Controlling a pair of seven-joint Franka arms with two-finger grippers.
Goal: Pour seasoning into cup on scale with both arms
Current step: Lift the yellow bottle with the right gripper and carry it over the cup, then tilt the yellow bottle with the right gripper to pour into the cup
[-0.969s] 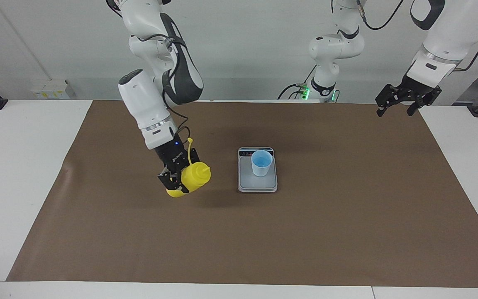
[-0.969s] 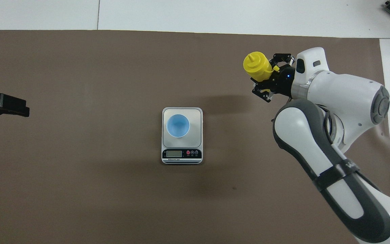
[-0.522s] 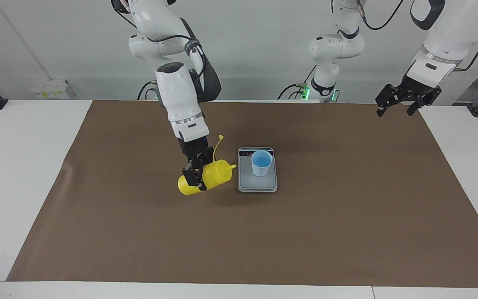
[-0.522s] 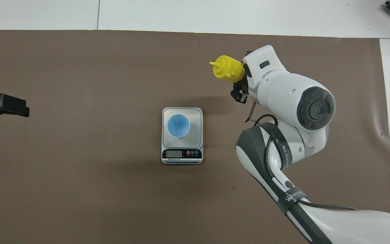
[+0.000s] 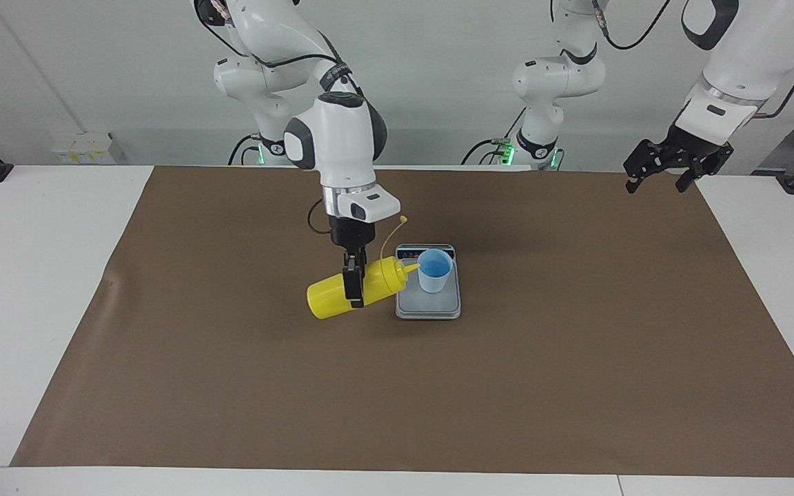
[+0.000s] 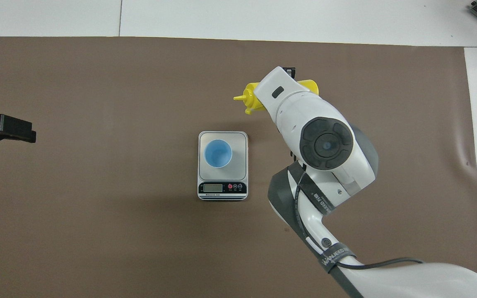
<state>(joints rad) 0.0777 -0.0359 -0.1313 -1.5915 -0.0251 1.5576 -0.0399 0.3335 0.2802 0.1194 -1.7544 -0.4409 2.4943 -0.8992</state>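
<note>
Over the brown mat (image 5: 576,379), at nine o'clock of the cup (image 5: 434,270) in the facing view: the seasoning (image 5: 331,297), held in the air, clamped round its middle by the right gripper (image 5: 353,282), fingers pressed against its sides from above. Cup standing upright on the scale (image 5: 428,303), on the half farther from the display strip. Left gripper (image 5: 666,172) waiting over the mat's side edge at the left arm's end, at about two o'clock of the scale in the facing view, fingers spread, holding nothing.

Risks from here:
- Spilling onto the weighing plate, if tipped before the nozzle sits truly above the cup's mouth. In the facing view the tip seems just at the rim; from overhead the seasoning (image 6: 250,93) looks offset from the cup (image 6: 218,153), the nozzle not yet over it.
- Knocking the cup over or sliding it off the scale (image 6: 238,142), since light and unsupported, with the left gripper (image 6: 4,128) well apart from it.
- Twisting of the bottle between the fingers, gripped on a round, soft body.
- Overshooting the weight with too hard a squeeze.

Long axis close to level: base toward eight o'clock, nozzle toward two o'clock in the facing view, aimed at the cup, slightly above the base. Cap strap arching up over the nozzle.
</note>
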